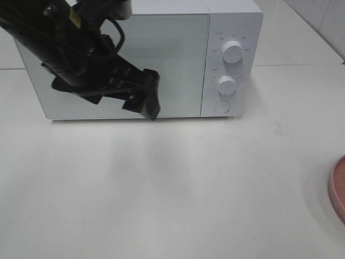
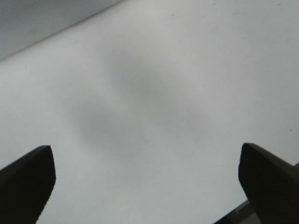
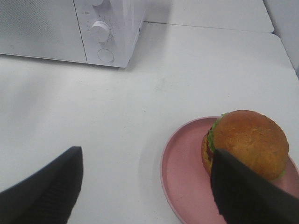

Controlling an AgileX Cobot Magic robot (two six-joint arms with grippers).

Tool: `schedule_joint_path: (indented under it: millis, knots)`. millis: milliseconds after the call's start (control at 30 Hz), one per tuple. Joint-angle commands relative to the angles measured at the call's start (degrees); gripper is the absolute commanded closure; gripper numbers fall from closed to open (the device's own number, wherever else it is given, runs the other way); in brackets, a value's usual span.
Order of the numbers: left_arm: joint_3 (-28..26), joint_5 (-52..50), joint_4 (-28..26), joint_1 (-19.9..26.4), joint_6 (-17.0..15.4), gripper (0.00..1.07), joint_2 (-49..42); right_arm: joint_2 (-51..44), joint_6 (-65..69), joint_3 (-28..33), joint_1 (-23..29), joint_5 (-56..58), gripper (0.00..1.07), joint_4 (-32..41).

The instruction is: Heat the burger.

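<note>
The burger [image 3: 247,140], with a golden-brown bun and green lettuce, sits on a round pink plate [image 3: 182,182] in the right wrist view. My right gripper [image 3: 145,196] hovers open above the table beside the plate. One of its fingers [image 3: 247,198] overlaps the burger's near side in that view, and nothing lies between the jaws. The white microwave [image 1: 161,54] stands at the back with its door closed. My left gripper [image 1: 146,102] hangs in front of the door, open and empty, with its fingertips [image 2: 28,182] far apart over bare table.
Two white knobs [image 1: 232,51] and a round button [image 1: 221,106] sit on the microwave's right panel. Only the pink plate's edge [image 1: 339,189] shows at the far right of the high view. The white table [image 1: 172,189] spreads in front of the microwave.
</note>
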Motion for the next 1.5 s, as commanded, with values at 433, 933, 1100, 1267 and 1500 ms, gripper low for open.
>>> schedule_joint_path:
  millis: [433,933,1100,1267,1500]
  knots:
    - [0.06,21.14,-1.09,25.38,1.89,0.07,-8.14,-1.55,-0.40,0.11,-0.34,-0.40,0.32,0.17]
    - [7.22,23.09,-0.86,39.30,3.50,0.07,-21.14,-1.55,-0.40,0.11,-0.34,-0.40,0.32,0.17]
    - [13.52,23.09,0.69,39.30,3.90,0.07,-27.44,-1.55,-0.40,0.11,-0.34,-0.40,0.32,0.17]
    - [19.65,23.15,1.03,39.30,3.90,0.07,-35.24,-1.55,-0.40,0.11,-0.34,-0.40,0.32,0.17]
    - [25.55,22.63,1.09,39.30,4.18,0.07,-44.92,-1.55,-0.40,0.11,-0.34,-0.40,0.32,0.17]
